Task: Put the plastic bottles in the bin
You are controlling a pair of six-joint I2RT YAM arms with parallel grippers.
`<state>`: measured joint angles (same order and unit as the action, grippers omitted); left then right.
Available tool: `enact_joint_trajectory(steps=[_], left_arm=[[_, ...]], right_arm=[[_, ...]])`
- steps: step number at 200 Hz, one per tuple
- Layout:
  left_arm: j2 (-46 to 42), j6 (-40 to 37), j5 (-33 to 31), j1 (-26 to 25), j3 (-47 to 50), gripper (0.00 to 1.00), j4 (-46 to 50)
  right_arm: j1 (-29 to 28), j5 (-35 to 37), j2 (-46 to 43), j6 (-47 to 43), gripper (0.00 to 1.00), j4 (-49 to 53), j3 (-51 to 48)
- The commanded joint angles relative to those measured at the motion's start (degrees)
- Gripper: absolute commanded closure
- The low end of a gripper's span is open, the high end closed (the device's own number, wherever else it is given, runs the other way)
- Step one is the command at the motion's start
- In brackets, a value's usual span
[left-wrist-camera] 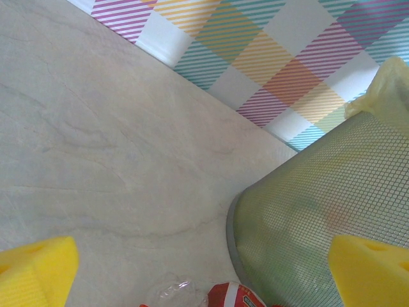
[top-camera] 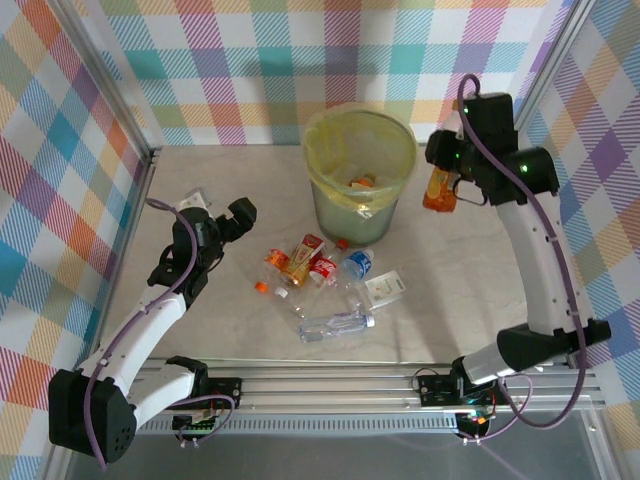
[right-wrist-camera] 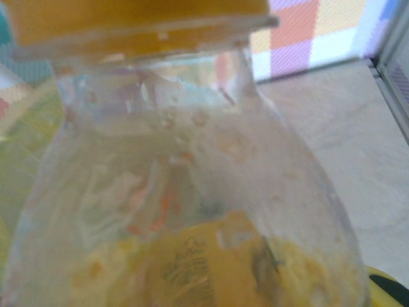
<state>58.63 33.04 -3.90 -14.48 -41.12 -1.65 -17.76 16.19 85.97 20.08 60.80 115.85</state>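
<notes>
An orange bottle [top-camera: 437, 187] is clamped in the right gripper [top-camera: 447, 178], apparently upright, just outside the rim of the bin [top-camera: 405, 140], which lies to its left. The left gripper [top-camera: 236, 217] is spread wide and empty beside the bottles [top-camera: 337, 324] lying on the counter [top-camera: 480, 280].

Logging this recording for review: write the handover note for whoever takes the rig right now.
Left gripper: jaws open, empty, left of the loose bottles.
Right gripper: shut on an orange bottle, held just right of the bin.
Done: an orange item lies in the bin.
Left: drop the held bottle in, then clear the loose bottles off the table.
</notes>
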Motion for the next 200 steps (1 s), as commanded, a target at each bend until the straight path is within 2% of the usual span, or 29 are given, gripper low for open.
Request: enact_joint_trajectory(steps=[1, 53, 81, 200], left_arm=[[-0.8, 1.2, 0.9, 0.5, 0.9, 0.00, -1.4], [-0.7, 0.9, 0.4, 0.5, 1.0, 0.00, -2.3], [-1.0, 1.0, 0.3, 0.5, 1.0, 0.00, -2.5], [0.9, 1.9, 0.9, 0.5, 1.3, 0.00, -3.9]], right_arm=[[-1.9, -2.9, 4.7, -3.0, 0.68, 0.9, 7.2], [-4.8, -5.6, 17.7, -5.7, 0.68, 3.0, 26.9], [-5.1, -7.9, 23.1, -6.5, 0.67, 1.8, 33.4], [-5.2, -8.9, 31.2, -10.0, 0.67, -5.5, 34.4]])
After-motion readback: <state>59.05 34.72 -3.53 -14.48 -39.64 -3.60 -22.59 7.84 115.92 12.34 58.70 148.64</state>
